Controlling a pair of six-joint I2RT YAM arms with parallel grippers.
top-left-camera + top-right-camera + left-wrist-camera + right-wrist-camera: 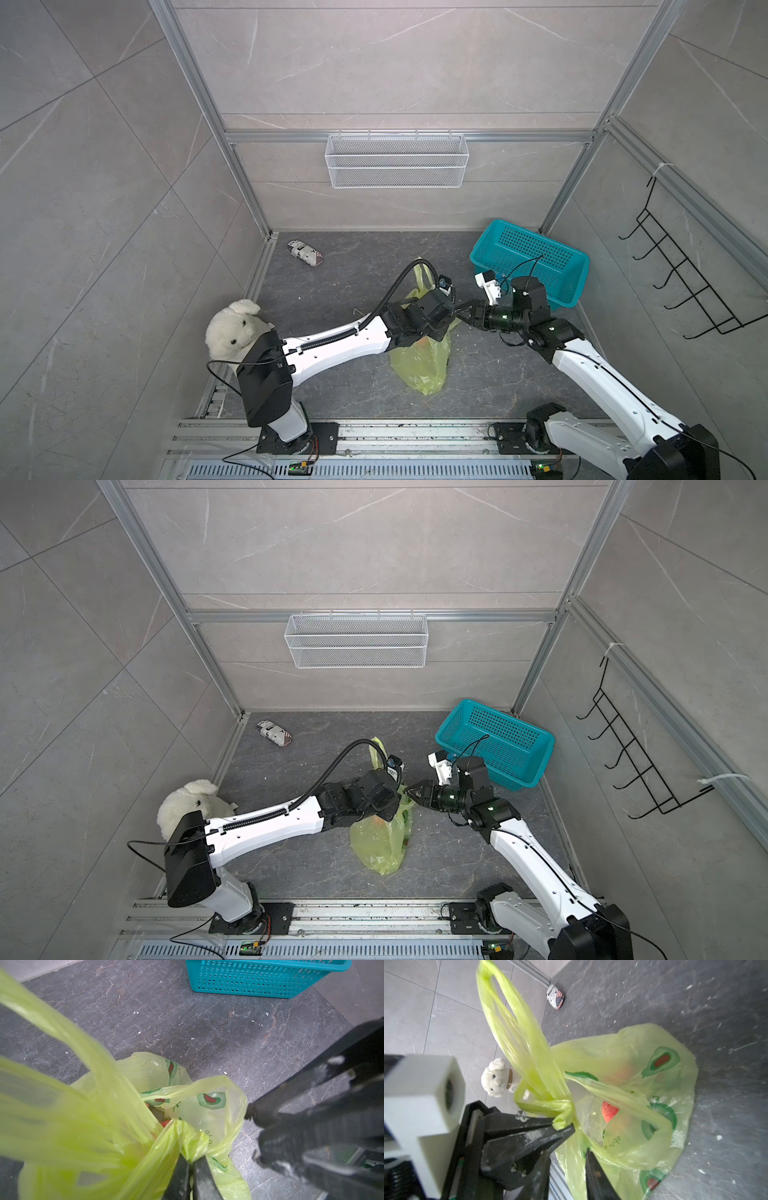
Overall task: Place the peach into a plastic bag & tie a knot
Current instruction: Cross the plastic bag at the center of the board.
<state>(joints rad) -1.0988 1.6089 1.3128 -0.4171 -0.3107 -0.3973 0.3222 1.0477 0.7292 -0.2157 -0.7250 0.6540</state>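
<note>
In both top views the floor is a dark grey, white-veined stone slab (345, 286) flecked with pale crumbs. It is walled on three sides by light grey marbled tile panels (395, 62) set in an aluminium frame (407, 136). A white wire-mesh shelf basket (397, 160) hangs on the far rail, and a black wire hook rack (688, 270) on the right wall. A teal perforated plastic basket (530, 249) sits in the far right corner. A rolled printed cloth (305, 252) lies far left, and a white plush animal (232, 328) leans against the left wall. The thin translucent yellow-green plastic bag (419, 365) lies mid-floor between the arms, one handle loop standing up on its far side. The orange peach (419, 341) glows through its film. The right gripper (460, 312) points left at the bag's mouth, just beside the left arm (340, 345).

In the left wrist view the left gripper (192, 1160) has its fingers pressed together, pinching a tight bunch of strap. The right gripper's jaws stand apart, one tip at the bag's edge.

In the right wrist view a handle loop rises from the pinched bunch. A second strap crosses the open mouth, where the peach's red skin shows among avocado prints. Whether the right gripper's fingers touch the film I cannot tell.
</note>
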